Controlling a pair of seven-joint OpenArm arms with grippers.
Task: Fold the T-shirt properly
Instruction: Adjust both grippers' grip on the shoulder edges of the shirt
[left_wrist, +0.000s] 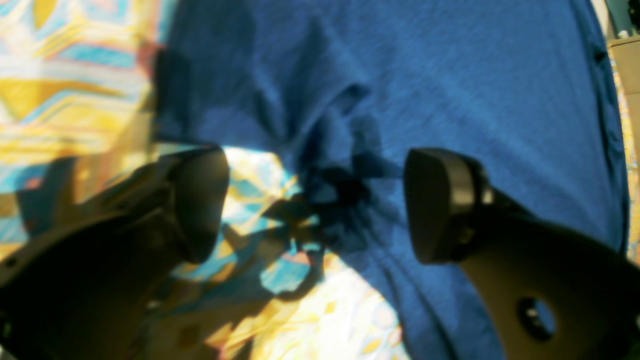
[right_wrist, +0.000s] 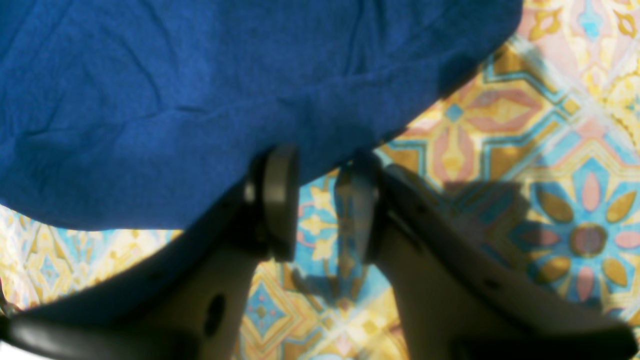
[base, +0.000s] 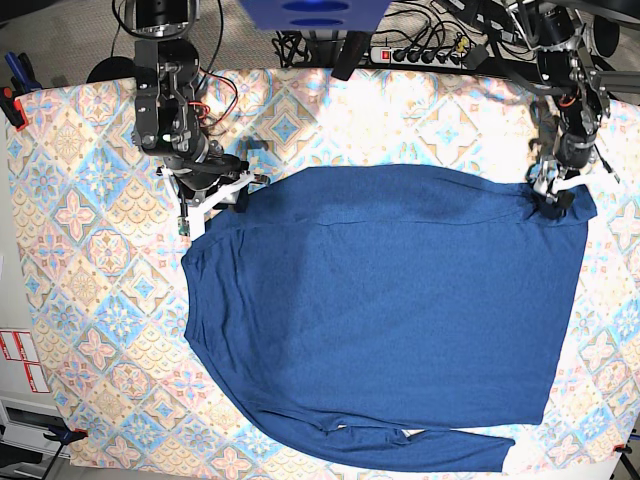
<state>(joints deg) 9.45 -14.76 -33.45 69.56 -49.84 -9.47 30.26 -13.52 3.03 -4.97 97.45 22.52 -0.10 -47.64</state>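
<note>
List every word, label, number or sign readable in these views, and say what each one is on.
None can be read.
T-shirt: plain, no print or tag showing.
Tablecloth: only a tile pattern, no lettering.
White stickers with red marks at the left edge of the base view: too small to read.
Both wrist views: blurred, no text visible.

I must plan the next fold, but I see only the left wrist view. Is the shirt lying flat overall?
Observer: Mostly. In the base view the shirt lies spread on the tablecloth, with one sleeve folded along its near edge.
Operator: And where is the other arm?
Observer: The right gripper is at the shirt's far corner, opposite the corner where the left gripper is.
Operator: Are its jaws shut?
Observer: No. In the right wrist view its jaws stand apart at the shirt's edge, and tablecloth shows between them.
</note>
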